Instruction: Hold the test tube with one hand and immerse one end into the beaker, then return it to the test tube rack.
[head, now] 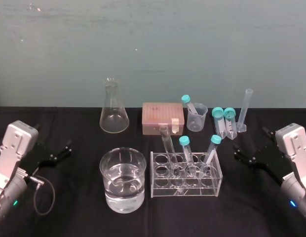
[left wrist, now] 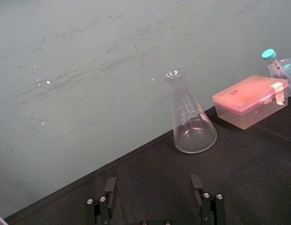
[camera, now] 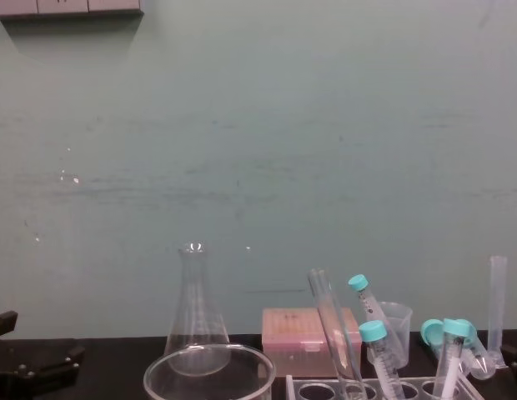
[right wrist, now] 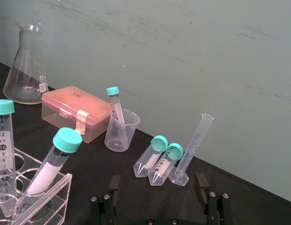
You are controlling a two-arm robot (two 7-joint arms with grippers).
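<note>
Where black cloth (head: 69,217) under the beaker (head: 123,180) ends, a teal wall (head: 153,44) rises.

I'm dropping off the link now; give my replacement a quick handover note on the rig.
Left gripper: open, parked at far left. Right gripper: open, parked at far right.
Test tube leans in the test tube rack, left end; beaker, part filled, stands left of the rack.
Done: nothing held; dipping not evident. To do: grasp tube, dip one end in beaker, re-rack.
</note>
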